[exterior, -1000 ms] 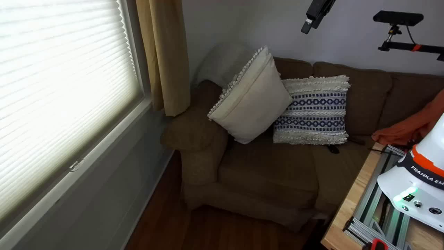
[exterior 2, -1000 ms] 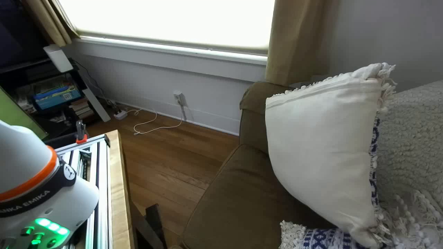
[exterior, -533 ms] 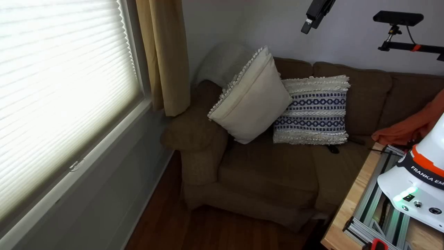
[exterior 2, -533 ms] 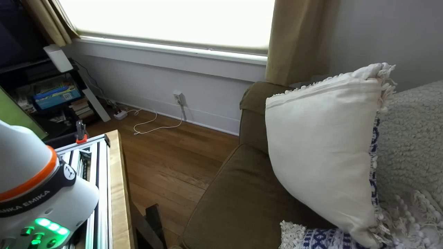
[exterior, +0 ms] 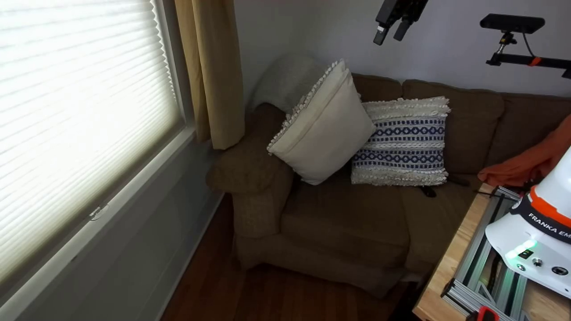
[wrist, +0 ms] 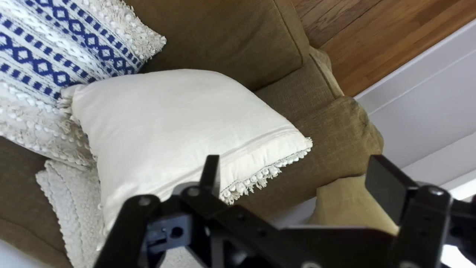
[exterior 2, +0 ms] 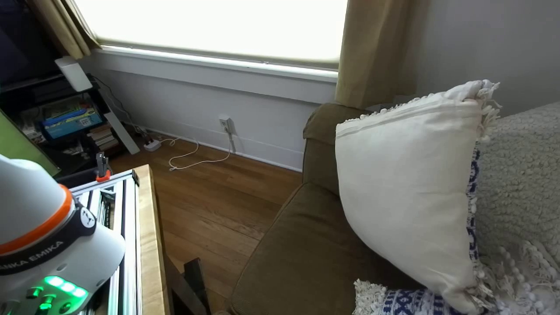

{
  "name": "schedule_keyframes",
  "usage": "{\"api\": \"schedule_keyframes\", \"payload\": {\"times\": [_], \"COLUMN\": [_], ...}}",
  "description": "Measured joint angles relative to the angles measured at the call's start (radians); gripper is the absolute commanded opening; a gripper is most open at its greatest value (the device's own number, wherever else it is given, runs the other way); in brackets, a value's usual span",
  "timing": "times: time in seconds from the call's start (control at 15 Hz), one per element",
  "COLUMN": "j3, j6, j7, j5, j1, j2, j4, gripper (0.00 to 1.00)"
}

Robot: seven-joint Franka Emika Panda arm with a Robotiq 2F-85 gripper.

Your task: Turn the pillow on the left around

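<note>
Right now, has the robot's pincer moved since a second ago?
Yes, a little: in an exterior view the pincer has shifted toward the picture's left, away from the fixed black camera.

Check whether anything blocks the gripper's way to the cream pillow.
Nothing visible does. In the wrist view, no object lies between the gripper and the cream pillow; the patterned pillow lies past it, partly behind its corner.
</note>
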Motion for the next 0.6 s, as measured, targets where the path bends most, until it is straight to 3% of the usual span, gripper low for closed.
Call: {"api": "schedule_keyframes", "payload": {"times": [0.27, 0.6], "j3": [0.031, 0.011], "j6": [-0.001, -0.013], "j7": [0.218, 0.46], "j5": [-0.056, -0.104], "j1": [-0.055, -0.083], "j2": [0.182, 0.389], "j4": [0.132, 0.304], "gripper": [1.0, 1.0]}}
